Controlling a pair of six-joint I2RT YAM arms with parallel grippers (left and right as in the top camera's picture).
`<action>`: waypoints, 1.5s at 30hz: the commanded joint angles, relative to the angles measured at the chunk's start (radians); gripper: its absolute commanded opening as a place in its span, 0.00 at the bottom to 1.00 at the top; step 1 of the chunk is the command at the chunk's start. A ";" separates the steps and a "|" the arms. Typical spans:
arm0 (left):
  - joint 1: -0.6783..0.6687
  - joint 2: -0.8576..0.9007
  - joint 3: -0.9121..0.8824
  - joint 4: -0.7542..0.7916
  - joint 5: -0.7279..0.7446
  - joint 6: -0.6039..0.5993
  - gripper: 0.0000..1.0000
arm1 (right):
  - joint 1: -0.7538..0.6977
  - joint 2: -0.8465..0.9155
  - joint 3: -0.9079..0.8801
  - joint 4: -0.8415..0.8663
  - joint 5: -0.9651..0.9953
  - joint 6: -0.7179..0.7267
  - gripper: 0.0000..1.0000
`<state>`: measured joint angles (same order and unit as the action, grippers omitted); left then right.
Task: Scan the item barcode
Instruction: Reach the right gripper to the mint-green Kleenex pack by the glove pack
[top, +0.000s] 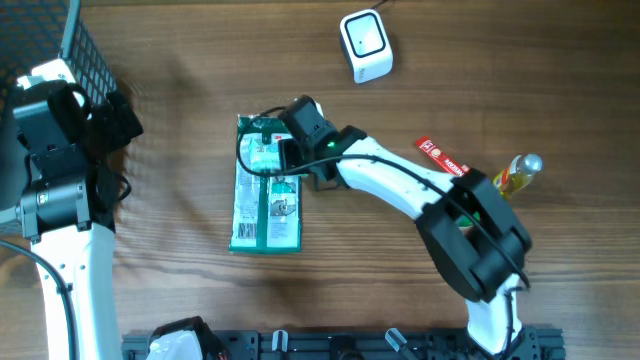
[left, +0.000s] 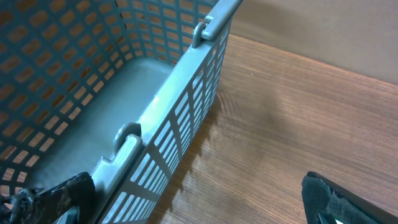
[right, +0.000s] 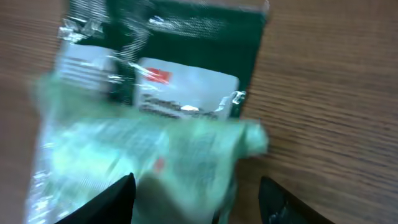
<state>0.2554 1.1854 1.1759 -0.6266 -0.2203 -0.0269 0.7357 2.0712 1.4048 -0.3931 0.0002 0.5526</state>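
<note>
My right gripper (right: 198, 186) hangs over the green packet (top: 265, 210), fingers half apart; I can't tell if it grips. My left gripper (left: 193, 196), at nine o'clock, is wide open and empty.

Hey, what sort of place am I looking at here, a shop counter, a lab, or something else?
Most likely a mock shop checkout built for robot practice. A small white scanner sits on a wooden table, a mesh basket stands at one side, and goods like a green packet and a bottle lie around.
</note>
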 joint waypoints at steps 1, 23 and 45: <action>0.005 0.040 -0.056 -0.052 0.055 -0.040 1.00 | 0.000 0.009 -0.006 0.012 0.018 0.023 0.31; 0.005 0.040 -0.056 -0.052 0.054 -0.040 1.00 | -0.113 -0.302 -0.006 -0.486 -0.090 -0.139 0.04; 0.005 0.040 -0.056 -0.052 0.054 -0.040 1.00 | -0.111 -0.196 -0.006 -0.460 -0.415 -0.174 0.13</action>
<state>0.2554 1.1854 1.1759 -0.6266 -0.2207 -0.0269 0.6201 1.8534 1.3972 -0.8631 -0.2623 0.4099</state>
